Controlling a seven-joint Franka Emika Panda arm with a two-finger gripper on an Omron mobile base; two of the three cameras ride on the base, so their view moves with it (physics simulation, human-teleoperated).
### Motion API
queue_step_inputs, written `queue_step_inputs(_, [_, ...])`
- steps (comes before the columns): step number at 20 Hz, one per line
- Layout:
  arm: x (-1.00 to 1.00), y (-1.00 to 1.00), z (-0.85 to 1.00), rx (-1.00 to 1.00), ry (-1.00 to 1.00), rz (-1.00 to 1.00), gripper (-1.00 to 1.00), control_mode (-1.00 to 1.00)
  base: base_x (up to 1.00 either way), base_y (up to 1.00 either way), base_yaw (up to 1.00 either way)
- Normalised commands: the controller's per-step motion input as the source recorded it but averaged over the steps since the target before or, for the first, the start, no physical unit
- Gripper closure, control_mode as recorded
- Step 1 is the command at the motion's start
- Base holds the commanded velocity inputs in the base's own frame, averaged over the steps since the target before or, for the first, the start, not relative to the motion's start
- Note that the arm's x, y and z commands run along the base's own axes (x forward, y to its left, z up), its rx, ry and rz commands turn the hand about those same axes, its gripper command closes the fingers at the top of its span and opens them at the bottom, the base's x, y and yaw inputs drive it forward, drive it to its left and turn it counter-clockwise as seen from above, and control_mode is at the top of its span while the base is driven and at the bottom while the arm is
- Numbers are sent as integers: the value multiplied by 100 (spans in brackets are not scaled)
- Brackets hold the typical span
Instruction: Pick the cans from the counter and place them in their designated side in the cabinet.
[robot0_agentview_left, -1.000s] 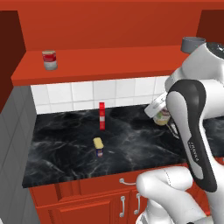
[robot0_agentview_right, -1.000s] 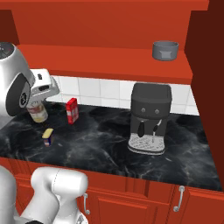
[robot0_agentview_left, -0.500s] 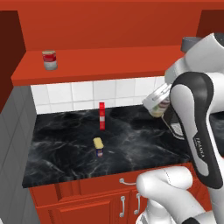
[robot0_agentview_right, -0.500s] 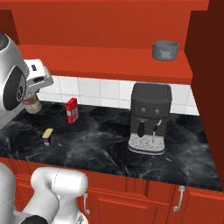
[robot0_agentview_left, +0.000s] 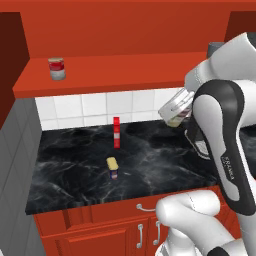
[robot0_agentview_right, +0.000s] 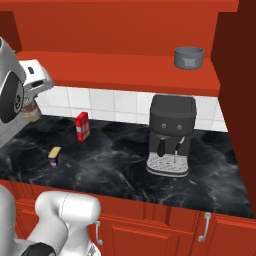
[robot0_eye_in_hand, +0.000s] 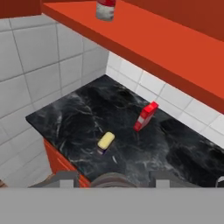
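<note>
Black white-veined counter (robot0_agentview_left: 75, 165), red cabinet (robot0_agentview_left: 125, 75), red-and-white box (robot0_agentview_left: 116, 132), yellow-topped blue tin (robot0_agentview_left: 113, 167)

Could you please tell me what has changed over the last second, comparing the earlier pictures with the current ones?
The gripper has risen from just above the counter toward the red shelf, carrying the round can held between its fingers. Nothing was let go. The rectangular tin, the tall red-and-white box, the red-and-white can, the coffee machine and the grey bowl stayed put.

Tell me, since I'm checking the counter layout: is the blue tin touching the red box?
Apart. In the left base view, bare black counter separates the blue tin from the red box behind it.
</note>
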Motion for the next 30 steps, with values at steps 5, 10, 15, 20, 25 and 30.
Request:
queue_step_inputs(5, [15,11,6,2,-9,5,100,-100,0,0,0])
queue_step_inputs(10, [18,7,5,5,-7,5,100,-100,0,0,0])
queue_step_inputs(15, [16,11,8,4,-5,5,100,-100,0,0,0])
queue_step_inputs(20, [17,22,13,2,-4,4,100,-100,0,0,0])
queue_step_inputs(25, [21,19,13,3,-3,4,100,-100,0,0,0])
queue_step_inputs(30, [20,12,10,3,-4,4,100,-100,0,0,0])
